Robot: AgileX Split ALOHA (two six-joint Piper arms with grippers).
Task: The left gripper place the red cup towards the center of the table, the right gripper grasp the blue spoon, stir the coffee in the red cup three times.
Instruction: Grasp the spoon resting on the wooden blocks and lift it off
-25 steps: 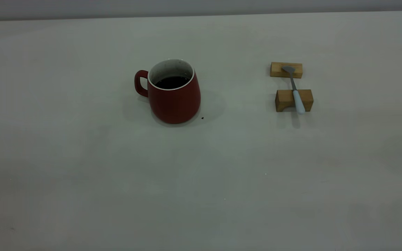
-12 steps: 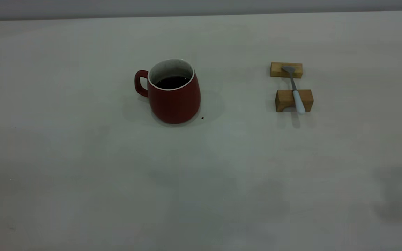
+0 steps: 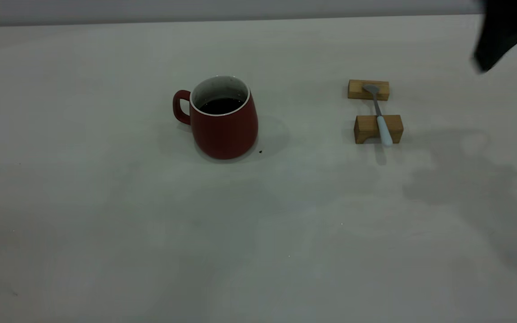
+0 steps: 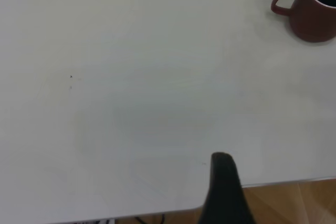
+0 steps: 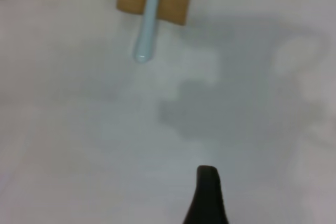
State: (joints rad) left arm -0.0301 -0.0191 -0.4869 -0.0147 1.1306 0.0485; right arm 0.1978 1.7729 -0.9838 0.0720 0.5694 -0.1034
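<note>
Spoon (image 3: 380, 117) is lying across two wood blocks (image 3: 378, 128) on the desk (image 3: 106, 224), handle pointing toward the desk's near edge. Right claw (image 3: 501, 36) is hanging nearest; it is open and empty. Cup (image 3: 225, 117) is sitting mid-desk.

Matt table (image 3: 106, 224); likely ceramic red cup (image 3: 225, 130); wooden blocks (image 3: 377, 128).

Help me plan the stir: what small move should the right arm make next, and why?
Probably lower the right gripper toward the blue spoon. It hangs high at the table's far right, apart from the spoon, which lies untouched across two wooden blocks, handle end free. The red cup already stands near the center.
</note>
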